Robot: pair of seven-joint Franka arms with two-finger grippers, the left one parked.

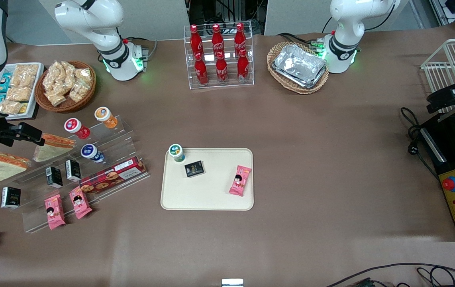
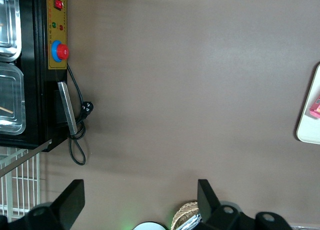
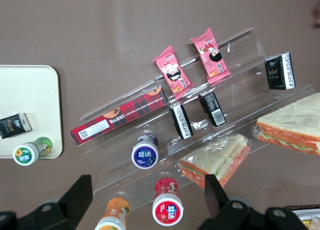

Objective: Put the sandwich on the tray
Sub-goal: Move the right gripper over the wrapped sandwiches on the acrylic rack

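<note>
Even, bright light from above; shadows are soft and short. A pale glare band lies on the brown table (image 1: pixel 291 131) near its front edge. The acrylic shelf (image 3: pixel 210 125) reflects light in white streaks. The gripper (image 3: pixel 145 200) fingers are dark and slightly blurred; the front view is sharp

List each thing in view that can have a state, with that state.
gripper: open, holding nothing, above the acrylic rack
nearer sandwich: wrapped, on the rack
farther sandwich: wrapped, on the rack, not gripped
tray: flat on the table, holds three items, no sandwich
green-lidded cup: upright, on the tray
black pack: flat on the tray
pink snack pack: flat on the tray
</note>
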